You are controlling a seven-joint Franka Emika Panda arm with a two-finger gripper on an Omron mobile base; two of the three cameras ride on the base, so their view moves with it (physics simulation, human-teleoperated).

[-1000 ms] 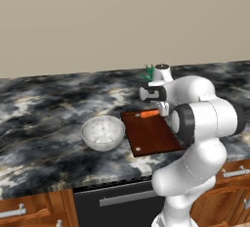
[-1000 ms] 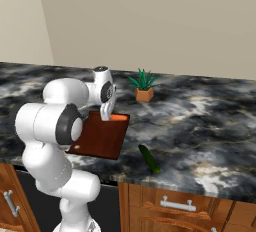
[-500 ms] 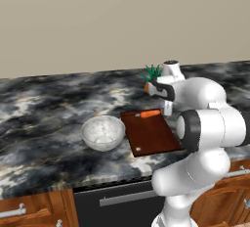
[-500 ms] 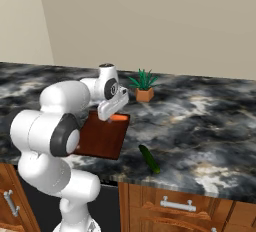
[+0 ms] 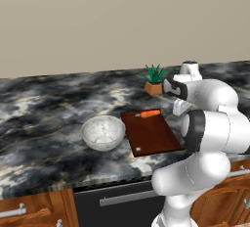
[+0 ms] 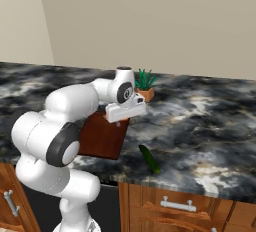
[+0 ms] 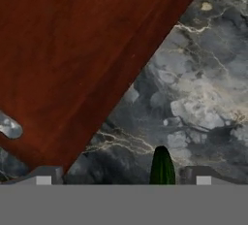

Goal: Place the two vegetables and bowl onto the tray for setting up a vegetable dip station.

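**Cucumber pickup next, close to the counter edge**

Left base view: carrot (image 5: 148,114) lies at the tray's (image 5: 151,135) upper end; bowl (image 5: 103,132) sits left, off it.

Right base view: cucumber (image 6: 149,158), lower centre, could roll off if nudged. The arm has swung right since earlier.

Hand view: gripper (image 7: 123,180) spread wide, empty.

Marble counter (image 5: 44,103), beige wall (image 5: 97,20)

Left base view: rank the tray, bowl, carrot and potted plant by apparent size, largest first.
1. tray
2. bowl
3. potted plant, though it stands farther back, so it may look smaller than it is
4. carrot
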